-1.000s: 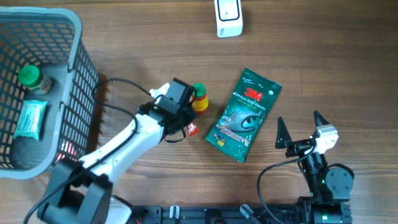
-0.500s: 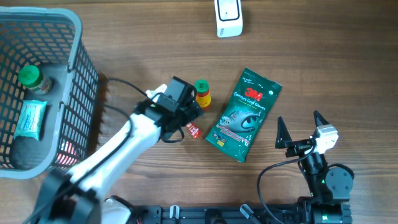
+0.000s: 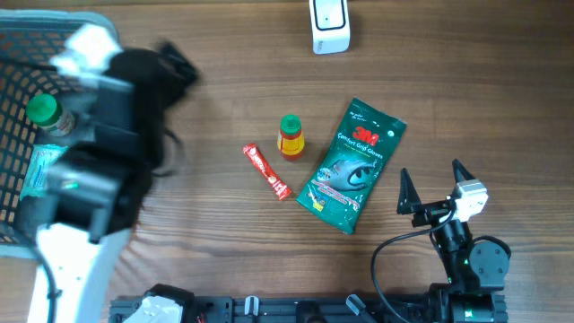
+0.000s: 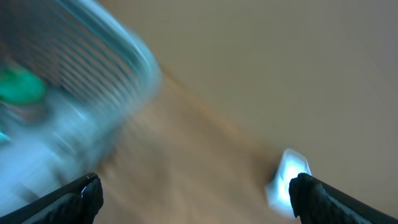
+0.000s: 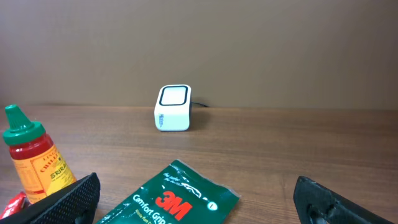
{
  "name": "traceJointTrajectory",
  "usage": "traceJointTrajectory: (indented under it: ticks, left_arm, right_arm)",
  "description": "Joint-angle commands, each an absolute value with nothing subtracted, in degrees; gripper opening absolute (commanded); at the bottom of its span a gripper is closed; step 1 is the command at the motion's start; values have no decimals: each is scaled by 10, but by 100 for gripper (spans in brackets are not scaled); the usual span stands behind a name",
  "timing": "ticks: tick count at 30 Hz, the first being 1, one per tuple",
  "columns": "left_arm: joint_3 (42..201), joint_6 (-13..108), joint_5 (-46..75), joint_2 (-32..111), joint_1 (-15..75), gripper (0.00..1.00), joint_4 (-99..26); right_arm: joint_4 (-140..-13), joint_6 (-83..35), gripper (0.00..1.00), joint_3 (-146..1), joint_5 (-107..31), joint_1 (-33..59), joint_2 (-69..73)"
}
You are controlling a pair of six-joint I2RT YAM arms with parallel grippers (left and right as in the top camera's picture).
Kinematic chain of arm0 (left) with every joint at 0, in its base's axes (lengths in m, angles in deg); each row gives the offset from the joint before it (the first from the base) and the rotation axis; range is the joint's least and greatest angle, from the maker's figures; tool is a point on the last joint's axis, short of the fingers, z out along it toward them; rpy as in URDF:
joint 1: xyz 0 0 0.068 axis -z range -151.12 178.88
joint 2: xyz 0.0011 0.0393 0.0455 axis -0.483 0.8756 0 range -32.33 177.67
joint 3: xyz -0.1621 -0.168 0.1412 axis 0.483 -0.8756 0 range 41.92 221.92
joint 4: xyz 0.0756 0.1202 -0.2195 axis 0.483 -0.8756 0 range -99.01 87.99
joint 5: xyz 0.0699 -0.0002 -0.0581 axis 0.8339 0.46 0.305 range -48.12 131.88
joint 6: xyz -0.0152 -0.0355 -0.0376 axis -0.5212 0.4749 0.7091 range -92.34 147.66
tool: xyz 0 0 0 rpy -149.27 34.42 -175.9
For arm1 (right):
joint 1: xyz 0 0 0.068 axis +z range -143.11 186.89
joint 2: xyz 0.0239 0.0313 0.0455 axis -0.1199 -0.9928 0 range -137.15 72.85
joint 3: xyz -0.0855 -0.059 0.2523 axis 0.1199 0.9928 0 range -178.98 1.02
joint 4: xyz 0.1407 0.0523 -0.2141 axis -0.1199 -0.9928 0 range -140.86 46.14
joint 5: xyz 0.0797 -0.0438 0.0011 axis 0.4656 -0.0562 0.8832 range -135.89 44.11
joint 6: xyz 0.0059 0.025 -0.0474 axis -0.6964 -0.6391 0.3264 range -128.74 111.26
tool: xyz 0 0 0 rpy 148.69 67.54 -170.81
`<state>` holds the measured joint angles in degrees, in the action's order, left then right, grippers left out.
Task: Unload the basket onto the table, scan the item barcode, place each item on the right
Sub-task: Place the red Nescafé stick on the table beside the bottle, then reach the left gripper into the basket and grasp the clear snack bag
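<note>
A white barcode scanner (image 3: 329, 25) stands at the table's far edge and shows in the right wrist view as the scanner (image 5: 173, 107). Mid-table lie a red sachet (image 3: 266, 171), a small red sauce bottle (image 3: 290, 136) with a green cap, and a green 3M glove pack (image 3: 352, 165). My left gripper (image 4: 196, 186) is open and empty. It is a motion blur (image 3: 175, 63) over the basket's right rim. My right gripper (image 3: 431, 179) rests open near the front right, facing the glove pack (image 5: 168, 199) and the sauce bottle (image 5: 34, 155).
A grey mesh basket (image 3: 85, 20) fills the far left. It holds a green-capped bottle (image 3: 42, 109) and a pale green packet (image 3: 40, 170). The left arm's base and cables lie along the front left edge.
My left gripper opened, left the red sachet on the table beside the sauce bottle, and swung fast up and left to the basket. The right arm has not moved.
</note>
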<state>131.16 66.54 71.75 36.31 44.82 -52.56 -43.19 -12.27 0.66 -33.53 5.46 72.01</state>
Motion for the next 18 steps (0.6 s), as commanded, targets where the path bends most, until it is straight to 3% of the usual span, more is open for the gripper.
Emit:
traceJointTrajectory:
  ticks: [1,4,10,18]
  left_arm:
    - [1343,609,721,360,301,100,-515]
    - [1342,633,598,374,146,100,-525]
    - [1342,676,496,442,-8,100,-526]
    - [1341,694,497,550,-40,100,-590]
  right_arm:
    - [-430,-117,100,7,-343,58,726]
    - [-430,-117,100,7,-343,58,726]
    - [-430,-117,100,7,-343,58,726]
    - [-430,-117,100,7,-343,58,726]
